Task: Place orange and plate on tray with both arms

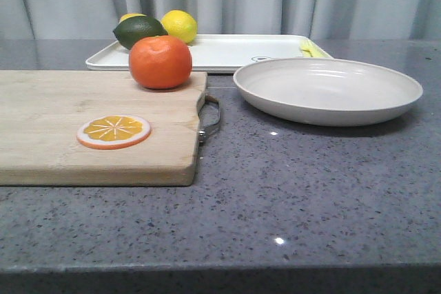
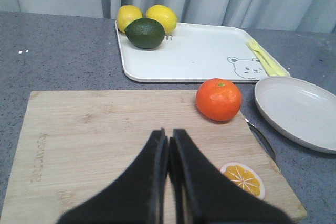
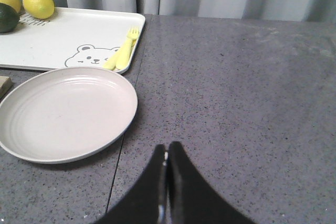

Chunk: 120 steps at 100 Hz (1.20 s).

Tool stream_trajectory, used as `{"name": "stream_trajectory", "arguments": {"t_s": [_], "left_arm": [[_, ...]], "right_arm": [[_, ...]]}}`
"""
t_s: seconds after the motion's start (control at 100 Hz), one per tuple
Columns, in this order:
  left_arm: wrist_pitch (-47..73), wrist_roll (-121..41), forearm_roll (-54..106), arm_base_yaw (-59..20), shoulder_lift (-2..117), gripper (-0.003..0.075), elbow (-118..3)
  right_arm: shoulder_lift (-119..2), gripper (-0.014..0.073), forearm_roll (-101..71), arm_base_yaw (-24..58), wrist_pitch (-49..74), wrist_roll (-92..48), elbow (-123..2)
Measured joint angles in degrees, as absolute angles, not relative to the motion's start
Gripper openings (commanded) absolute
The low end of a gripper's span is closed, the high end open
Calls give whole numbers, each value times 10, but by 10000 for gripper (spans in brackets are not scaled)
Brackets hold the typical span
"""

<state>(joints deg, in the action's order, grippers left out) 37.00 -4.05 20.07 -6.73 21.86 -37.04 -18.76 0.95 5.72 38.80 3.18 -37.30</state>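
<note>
The board (image 2: 105, 150) bears faint burned lettering, unreadable; the tray (image 2: 199, 56) shows a bear face. Both grippers, left (image 2: 169, 148) and right (image 3: 167, 161), are closed on nothing, with the orange (image 1: 160, 62) on the board's far right corner.

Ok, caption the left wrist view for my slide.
Shut left gripper over the cutting board, orange ahead, tray beyond.

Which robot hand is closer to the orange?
The left. The left gripper hovers over the cutting board where the orange sits. The right gripper is over bare table beside the plate, farther off.
</note>
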Motion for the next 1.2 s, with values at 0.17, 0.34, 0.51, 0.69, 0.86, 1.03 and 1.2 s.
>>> {"name": "stream_trajectory", "arguments": {"t_s": [0.17, 0.34, 0.51, 0.69, 0.86, 1.03, 1.2], "left_arm": [[380, -48, 216, -67, 258, -20, -403], [383, -48, 219, -67, 272, -19, -404], [383, -48, 220, -67, 273, 94, -404], [384, -86, 220, -67, 273, 490, -404], [384, -98, 224, -67, 274, 659, -404], [383, -152, 254, -67, 279, 659, -404], [365, -275, 384, -67, 338, 659, -406]], "right_arm": [[-226, -101, -5, 57, 412, 32, -404], [-229, -92, -17, 57, 427, 32, -405], [-229, 112, -17, 57, 442, 32, -405], [-229, 462, -17, 57, 443, 32, -405], [-229, 508, -17, 57, 442, 32, -405], [-229, 508, -17, 57, 437, 32, -405], [-229, 508, -18, 57, 435, 32, -405]]}}
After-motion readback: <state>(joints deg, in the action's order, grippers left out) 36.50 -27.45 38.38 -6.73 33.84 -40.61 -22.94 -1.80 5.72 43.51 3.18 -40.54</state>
